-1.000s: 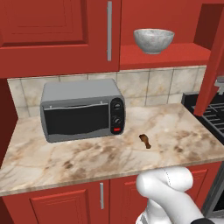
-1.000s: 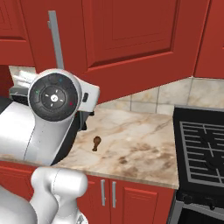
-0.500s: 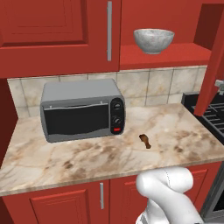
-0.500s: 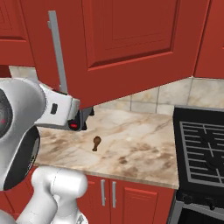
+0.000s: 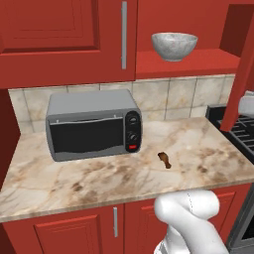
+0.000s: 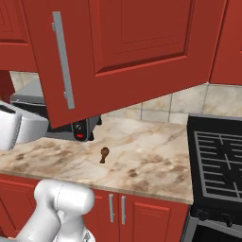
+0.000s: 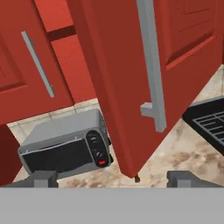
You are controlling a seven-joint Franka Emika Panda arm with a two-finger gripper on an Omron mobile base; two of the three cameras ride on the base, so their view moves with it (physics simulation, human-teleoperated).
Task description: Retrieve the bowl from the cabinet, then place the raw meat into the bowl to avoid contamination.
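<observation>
A marbled bench (image 5: 74,178) carries the toaster oven (image 5: 93,124) and raw meat (image 5: 165,159); the bowl (image 5: 174,45) sits in the open cabinet (image 6: 127,52). The gripper (image 7: 111,180) is spread wide, empty.

Marble worktop and open cabinet shelf

The beige-veined worktop (image 5: 99,181) carries a gray toaster oven (image 5: 93,124) toward its back left, close to the tiled wall, and the raw meat (image 5: 165,159), a small brown drumstick, lying just off the oven's right side, about midway between back and front edges, toward the right end. Above, the red cabinet shelf (image 5: 198,63) holds the bowl (image 5: 174,45), upright, near the shelf's left end.
</observation>
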